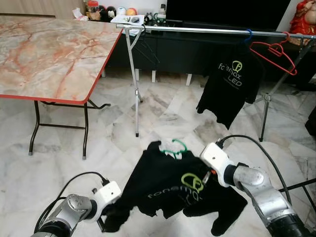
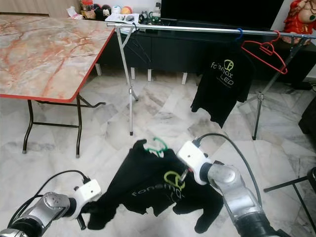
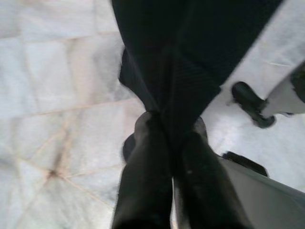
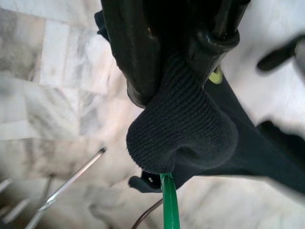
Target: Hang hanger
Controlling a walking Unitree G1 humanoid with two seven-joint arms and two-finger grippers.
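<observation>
A black t-shirt with a green logo hangs on a green hanger, held up between my two arms above the floor. My left gripper is shut on the shirt's lower left edge; in the left wrist view its fingers pinch dark cloth. My right gripper is shut on the shirt's shoulder over the hanger; the green hanger arm pokes out of the cloth. A silver clothes rail spans the back, bearing another black t-shirt and an empty red hanger.
A marble-top folding table with a red edge stands to the left. The rail's leg stands between table and shirt. A dark cabinet with small items runs behind the rail. A black stand leg lies at the right.
</observation>
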